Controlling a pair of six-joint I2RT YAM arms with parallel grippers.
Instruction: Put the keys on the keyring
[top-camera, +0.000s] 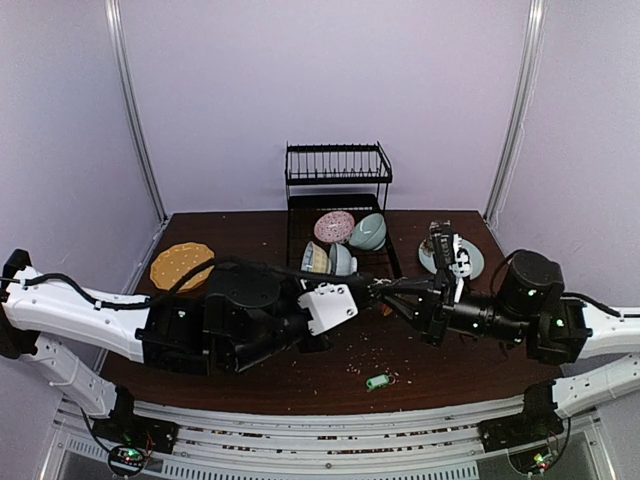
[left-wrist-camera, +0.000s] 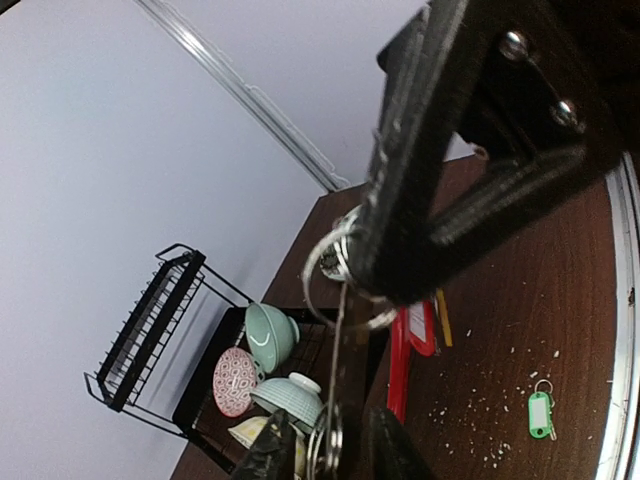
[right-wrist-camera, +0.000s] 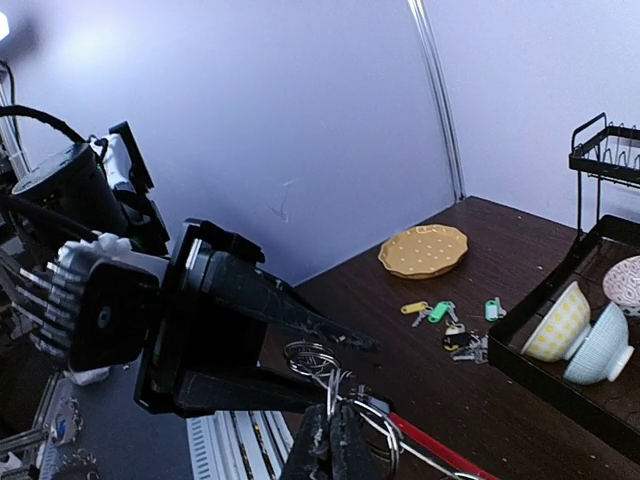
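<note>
Both grippers meet above the table's middle with the keyring between them. My right gripper (right-wrist-camera: 330, 440) is shut on the keyring's wire (right-wrist-camera: 345, 385) beside a bunch of split rings (right-wrist-camera: 310, 355). My left gripper (left-wrist-camera: 330, 445) is open around more split rings at the ring's other end. The wire (left-wrist-camera: 340, 340) runs straight between the two. The red sleeve (left-wrist-camera: 398, 365) and a red tag (left-wrist-camera: 420, 328) hang below. One green-tagged key (top-camera: 377, 381) lies near the front edge and shows in the left wrist view (left-wrist-camera: 540, 412). Yellow (right-wrist-camera: 413, 307), green (right-wrist-camera: 438, 312) and teal (right-wrist-camera: 492, 309) tagged keys lie loose by the rack.
A black dish rack (top-camera: 338, 165) stands at the back, its tray (top-camera: 293, 240) holding several bowls (top-camera: 367, 232). A yellow plate (top-camera: 181, 264) lies at the back left. A blue plate (top-camera: 470, 262) lies at the back right. Crumbs dot the dark table (top-camera: 330, 370).
</note>
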